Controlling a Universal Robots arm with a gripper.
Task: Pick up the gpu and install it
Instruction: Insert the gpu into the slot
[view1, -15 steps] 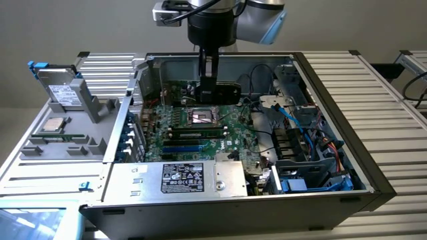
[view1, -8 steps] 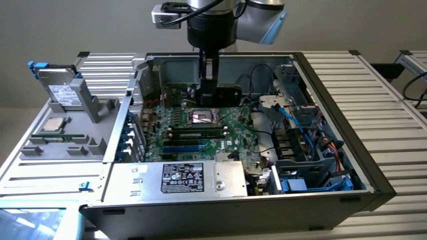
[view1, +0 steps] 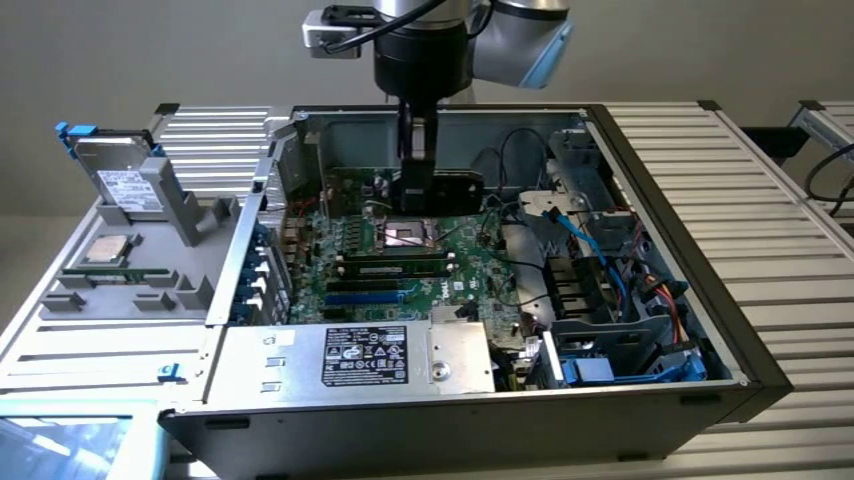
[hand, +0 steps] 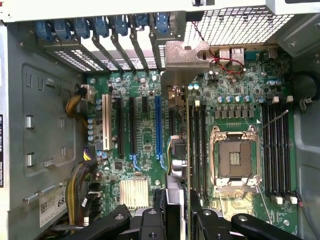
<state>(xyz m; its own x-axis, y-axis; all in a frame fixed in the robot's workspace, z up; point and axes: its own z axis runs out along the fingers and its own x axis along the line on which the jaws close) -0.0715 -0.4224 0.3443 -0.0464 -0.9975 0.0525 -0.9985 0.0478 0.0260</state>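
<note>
Gripper (hand: 176, 212) is clamped partway closed on the gpu (view1: 454, 192), holding the card edge-down inside the computer case (view1: 747, 330), silver bracket (hand: 186, 56) toward the rear openings, seemingly to line it up over a motherboard (hand: 140, 150) slot

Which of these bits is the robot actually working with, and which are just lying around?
In the job: gpu, held in the gripper; motherboard below it; open case.
Lying about: drive and chip on the rack at the exterior view's left.
</note>
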